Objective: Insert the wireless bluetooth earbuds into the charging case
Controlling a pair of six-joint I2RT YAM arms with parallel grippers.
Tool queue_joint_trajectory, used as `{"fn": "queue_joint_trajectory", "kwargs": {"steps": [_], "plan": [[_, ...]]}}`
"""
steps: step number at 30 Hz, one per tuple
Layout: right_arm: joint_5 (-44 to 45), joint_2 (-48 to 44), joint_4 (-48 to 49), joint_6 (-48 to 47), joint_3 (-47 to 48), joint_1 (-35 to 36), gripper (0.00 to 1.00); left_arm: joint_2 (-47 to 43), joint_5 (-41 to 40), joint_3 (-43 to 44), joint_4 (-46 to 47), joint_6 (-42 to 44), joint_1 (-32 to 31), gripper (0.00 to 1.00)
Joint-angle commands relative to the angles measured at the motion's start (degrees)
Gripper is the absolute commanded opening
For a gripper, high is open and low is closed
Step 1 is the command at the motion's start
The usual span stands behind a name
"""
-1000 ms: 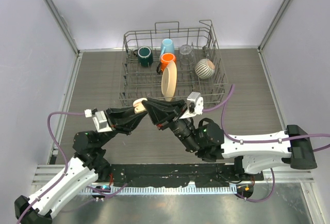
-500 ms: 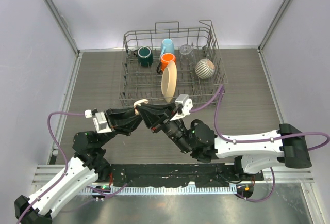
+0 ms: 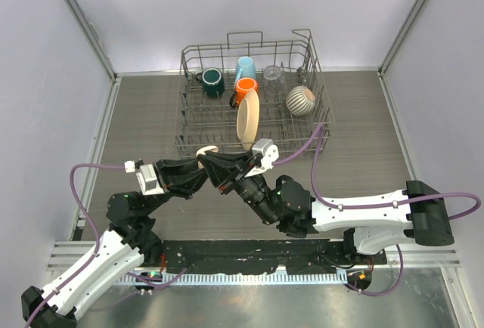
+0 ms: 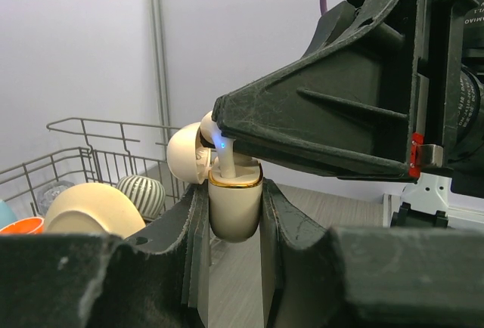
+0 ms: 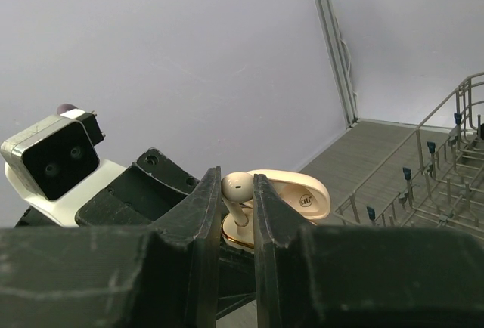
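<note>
**Item 1.** Small cream plastic earbud with a short stem point(image 5: 237, 187). It is pinched by its head between the right jaws, which are closed narrow on it. The stem points down into the case mouth. A blue glow shows beside it in the left wrist view.

**Item 2.** Cream rounded plastic charging case with a gold rim point(image 4: 235, 218). It is clamped upright between the left jaws, which are narrow on its body. The lid point(image 4: 185, 165) is hinged open toward 9 o'clock in that view. The case is held in the air above the brown wood-grain surface point(image 3: 363, 139), at 6 o'clock from the grey wire dish rack point(image 3: 189, 128).

**Change.** Within the last second the right arm point(image 3: 363, 211) has swung toward 9 o'clock. Its jaws have come from just beside the case to directly over it. The left arm point(image 3: 113, 252) has stayed put.

**Meaning.** Insertion of this 1 earbud looks to be in its last stage. The stem appears to have entered its socket, though the rim hides how deep. Release is not yet made.
</note>
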Motion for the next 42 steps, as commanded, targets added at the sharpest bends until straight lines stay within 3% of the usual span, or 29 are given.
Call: {"fn": "queue_joint_trajectory", "kwargs": {"steps": [1,25,42], "plan": [[1.9,0.0,0.3,-2.1,2.1,0.3,0.01,-0.6,-0.5,2.0,4.6,-0.3,0.3,0.00],[2.1,-2.9,-3.9,-2.6,-0.6,0.3,0.01,-2.3,-5.1,1.5,6.0,0.5,0.3,0.00],[2.5,-1.7,-5.6,-1.1,2.7,0.2,0.01,-1.7,-4.2,1.3,6.1,0.2,0.3,0.00]]}}
